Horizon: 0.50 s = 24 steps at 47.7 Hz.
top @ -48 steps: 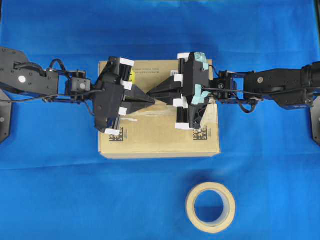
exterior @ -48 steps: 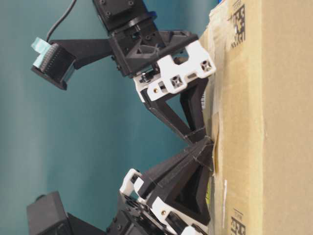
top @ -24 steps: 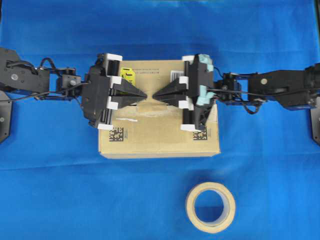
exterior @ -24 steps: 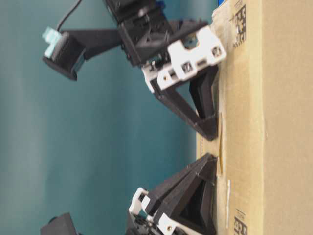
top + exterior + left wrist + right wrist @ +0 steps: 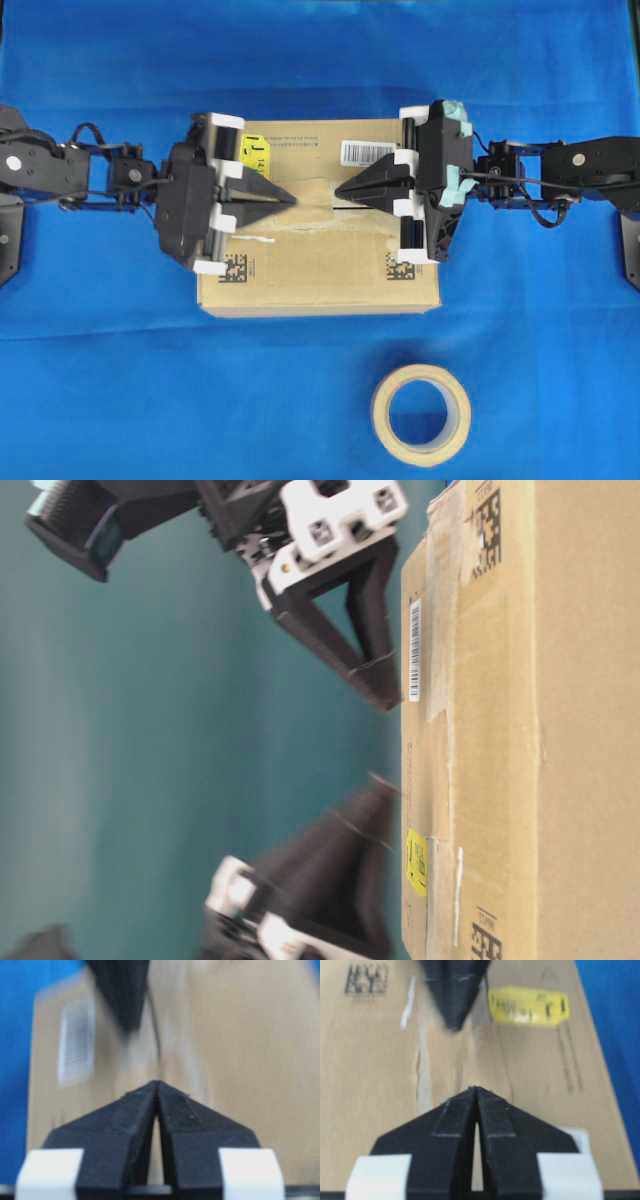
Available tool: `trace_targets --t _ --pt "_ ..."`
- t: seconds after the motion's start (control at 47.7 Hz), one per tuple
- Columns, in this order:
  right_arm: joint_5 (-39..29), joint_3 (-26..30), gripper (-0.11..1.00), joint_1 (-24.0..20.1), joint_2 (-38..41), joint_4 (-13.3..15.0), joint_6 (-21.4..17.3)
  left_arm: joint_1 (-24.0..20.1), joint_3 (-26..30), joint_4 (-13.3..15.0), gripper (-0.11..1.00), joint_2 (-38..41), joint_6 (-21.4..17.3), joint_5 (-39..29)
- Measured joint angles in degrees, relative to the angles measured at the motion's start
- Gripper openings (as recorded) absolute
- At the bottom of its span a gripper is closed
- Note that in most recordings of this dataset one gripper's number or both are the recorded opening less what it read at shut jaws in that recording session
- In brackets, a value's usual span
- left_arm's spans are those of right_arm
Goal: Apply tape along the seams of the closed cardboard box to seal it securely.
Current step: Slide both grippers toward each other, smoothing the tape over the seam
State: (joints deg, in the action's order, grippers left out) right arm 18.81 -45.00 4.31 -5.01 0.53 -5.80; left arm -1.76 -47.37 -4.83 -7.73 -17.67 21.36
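- Overhead: the box (image 5: 320, 225) lies at the centre of the blue surface (image 5: 320, 60). The left hand (image 5: 291, 199) comes in from 9 o'clock and the right hand (image 5: 339, 192) from 3 o'clock, tips facing each other, apart, over the middle of the lid. Both are clenched, with nothing seen between the fingers. The seam (image 5: 352, 211) runs 9-to-3 across the lid as a dark slit with pale residue beside it. A tan tape (image 5: 313, 190) patch lies on the lid between the two tips. At the lid's 11 o'clock sits a yellow sticker (image 5: 256, 156), partly under the left hand; one big "J" reads, the rest is too small. At 1 o'clock sits a white barcode label (image 5: 368, 151) with a line of print beside it, unreadable. Black square codes sit at 7 o'clock (image 5: 234, 266) and 5 o'clock (image 5: 401, 266). A tape roll (image 5: 421, 413) lies at the surface's 5 o'clock, well apart from the box.
- Table-level, turned sideways: the box fills the right; the right hand is sharp above, the left hand blurred below, both just off the lid.
- Left wrist: blurred; fingers pressed tip to tip over the lid, barcode label at 10 o'clock.
- Right wrist: fingers closed; yellow sticker at 1 o'clock, its print unreadable; a square code at 11 o'clock.
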Motion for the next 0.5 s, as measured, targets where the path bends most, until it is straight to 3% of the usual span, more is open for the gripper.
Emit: trace_targets --t 0.21,0.503 --pt "0.3 4.2 0.0 0.5 3.5 0.4 0.3 0.4 3.3 0.0 0.0 3.8 0.1 0.2" --pt "-2.5 8.6 0.0 -0.9 9.1 0.9 0.4 0.7 3.7 0.0 0.0 7.8 0.2 0.1"
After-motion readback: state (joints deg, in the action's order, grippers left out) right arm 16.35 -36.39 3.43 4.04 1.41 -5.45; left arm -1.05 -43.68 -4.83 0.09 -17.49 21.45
